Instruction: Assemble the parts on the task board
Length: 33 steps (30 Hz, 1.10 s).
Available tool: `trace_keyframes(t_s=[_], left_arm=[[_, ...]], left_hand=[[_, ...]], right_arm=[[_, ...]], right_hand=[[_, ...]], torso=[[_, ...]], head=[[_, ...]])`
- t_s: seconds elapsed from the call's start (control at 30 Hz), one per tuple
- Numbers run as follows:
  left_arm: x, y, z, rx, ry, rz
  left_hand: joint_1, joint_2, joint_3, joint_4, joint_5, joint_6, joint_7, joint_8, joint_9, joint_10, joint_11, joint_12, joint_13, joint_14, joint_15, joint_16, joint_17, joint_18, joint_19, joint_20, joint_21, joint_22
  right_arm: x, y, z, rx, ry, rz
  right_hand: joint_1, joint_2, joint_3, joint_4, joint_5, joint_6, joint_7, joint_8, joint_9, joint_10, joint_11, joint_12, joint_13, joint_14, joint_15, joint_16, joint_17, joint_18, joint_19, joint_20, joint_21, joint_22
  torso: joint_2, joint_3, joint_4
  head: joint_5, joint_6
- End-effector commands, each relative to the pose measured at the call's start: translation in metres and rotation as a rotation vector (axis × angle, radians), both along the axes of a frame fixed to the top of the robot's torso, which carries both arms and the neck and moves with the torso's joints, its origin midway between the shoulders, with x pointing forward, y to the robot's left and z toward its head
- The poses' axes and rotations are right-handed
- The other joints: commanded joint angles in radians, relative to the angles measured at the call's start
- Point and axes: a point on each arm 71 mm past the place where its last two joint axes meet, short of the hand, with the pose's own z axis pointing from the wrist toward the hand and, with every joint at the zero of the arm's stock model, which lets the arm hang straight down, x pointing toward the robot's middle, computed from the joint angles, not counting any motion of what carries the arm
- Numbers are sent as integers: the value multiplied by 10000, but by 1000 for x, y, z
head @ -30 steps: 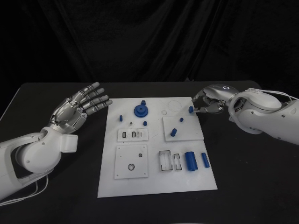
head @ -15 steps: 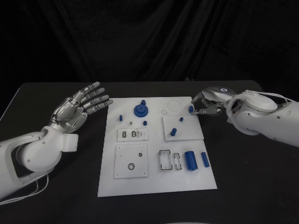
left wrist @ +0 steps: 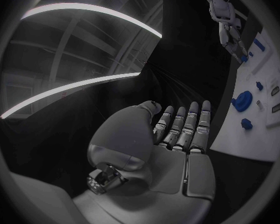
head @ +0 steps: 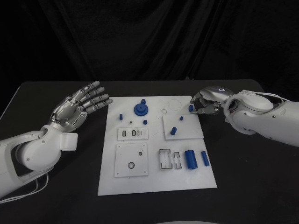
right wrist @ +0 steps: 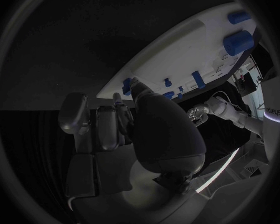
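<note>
The white task board [head: 156,184] lies in the middle of the black table. My right hand [head: 204,103] hovers at the board's far right edge and has its open fingertips around a small blue peg [head: 190,108], not yet gripping it; the right wrist view shows that peg [right wrist: 126,87] at the fingertips over the board [right wrist: 177,55]. My left hand [head: 82,105] is raised left of the board, fingers spread, holding nothing; its open palm [left wrist: 177,139] faces up. On the board sit a blue gear [head: 141,110], small pegs [head: 173,132] on a square plate, and two blue cylinders [head: 189,161] near the right edge.
White inset plates with slots [head: 132,160] and a framed recess [head: 165,159] occupy the board's near half. The black table [head: 257,177] extends on both sides, with dark curtain behind it.
My right forearm has shifted slightly toward the board while the hand closes in on the blue peg at the far right edge. The left hand has not moved.
</note>
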Motion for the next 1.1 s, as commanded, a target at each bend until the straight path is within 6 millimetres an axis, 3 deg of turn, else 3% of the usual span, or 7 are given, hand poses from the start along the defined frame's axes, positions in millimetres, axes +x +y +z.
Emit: trace_keyframes(t_s=[0.03,0.4,0.63,0.87,0.9,1.1], left_arm=[[-1,-2,0,-138,-11,-150],[0,-1,0,-116,25,-175],[0,-1,-1,-98,55,-202],[1,-1,-1,-82,79,-221],[1,-1,-1,-78,85,-222],[1,0,-2,-66,104,-223]], left_hand=[[10,81,82,-3,-54,-32,56,45,2,-26,71,65,0,-67,35,54,-9,-109,-63,-22,-41,-8],[8,78,95,-9,-61,-38,59,43,1,-29,73,68,-1,-75,36,58,-10,-112,-66,-22,-41,-8],[8,78,95,-9,-61,-38,59,43,1,-29,73,68,-1,-75,36,58,-10,-112,-66,-22,-41,-8],[6,74,109,-18,-66,-50,61,39,-1,-33,75,70,-1,-83,37,63,-12,-114,-70,-23,-40,-8],[6,74,109,-18,-66,-50,61,39,-1,-33,75,70,-1,-83,37,63,-12,-114,-70,-23,-40,-8],[6,68,122,-28,-71,-59,65,37,-2,-40,77,70,-3,-92,38,67,-14,-116,-75,-24,-41,-8]], right_arm=[[0,0,0,35,-177,-90],[1,4,-2,59,-194,45],[1,6,-2,94,-239,160],[1,8,-2,145,-320,245],[1,8,-1,186,-397,277],[0,10,4,510,-1001,495]], right_hand=[[80,-19,-32,-21,61,59,-11,45,18,-65,-26,-64,-6,33,77,-42,129,104,-69,-27,-48,328],[111,-13,-45,-27,214,253,-23,139,102,-47,-39,-59,13,38,65,-75,108,108,-56,-35,-105,314],[256,12,1,-109,770,629,-62,358,375,-41,-75,-72,19,59,35,-107,108,107,-8,-66,-180,317],[433,52,202,-250,1859,825,-94,617,707,-40,-114,-98,31,75,-1,-131,123,105,41,-106,-251,343],[501,87,303,-313,2230,1014,-123,782,846,-11,-143,-86,67,94,-20,-110,159,100,72,-126,-234,373],[522,141,484,-398,2885,1229,-173,1116,1149,103,-182,-32,184,149,-65,-45,255,71,168,-165,-144,470]], torso=[[7,1,-5],[7,5,-11],[0,-2,-4],[3,-1,-4],[3,-2,-2],[4,-4,-7]], head=[[1,-14],[17,-36],[30,-75],[35,-89],[36,-92],[75,-90]])
